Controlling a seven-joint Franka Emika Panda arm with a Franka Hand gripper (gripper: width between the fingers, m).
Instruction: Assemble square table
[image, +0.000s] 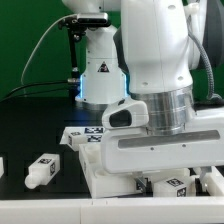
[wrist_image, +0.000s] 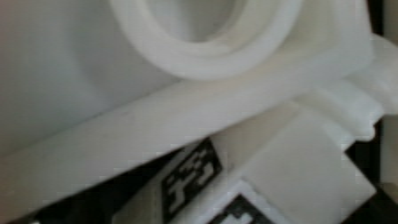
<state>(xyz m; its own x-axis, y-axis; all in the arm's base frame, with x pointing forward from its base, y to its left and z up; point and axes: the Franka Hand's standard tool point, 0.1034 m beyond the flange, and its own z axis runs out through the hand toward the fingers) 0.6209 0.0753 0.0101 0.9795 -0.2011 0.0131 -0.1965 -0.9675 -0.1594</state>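
Note:
My gripper (image: 160, 150) hangs low over the square table's white slab (image: 104, 176), near the table's front. Its big white hand fills the exterior view's right and hides all but the tips of its own fingers. The jaws stand wide apart, and I see nothing held between them. The wrist view is a blurred close-up of the slab with a raised round hole rim (wrist_image: 192, 34). A tagged white part (wrist_image: 210, 186) lies right beside the slab there. One short white leg (image: 42, 171) lies alone on the black table at the exterior view's left. More tagged legs (image: 176, 184) lie under the hand.
The marker board (image: 84, 131) lies behind the slab. The arm's white base (image: 100, 72) stands at the back, with cables beside it and a green wall behind. The table's pale front edge (image: 50, 212) runs along the bottom.

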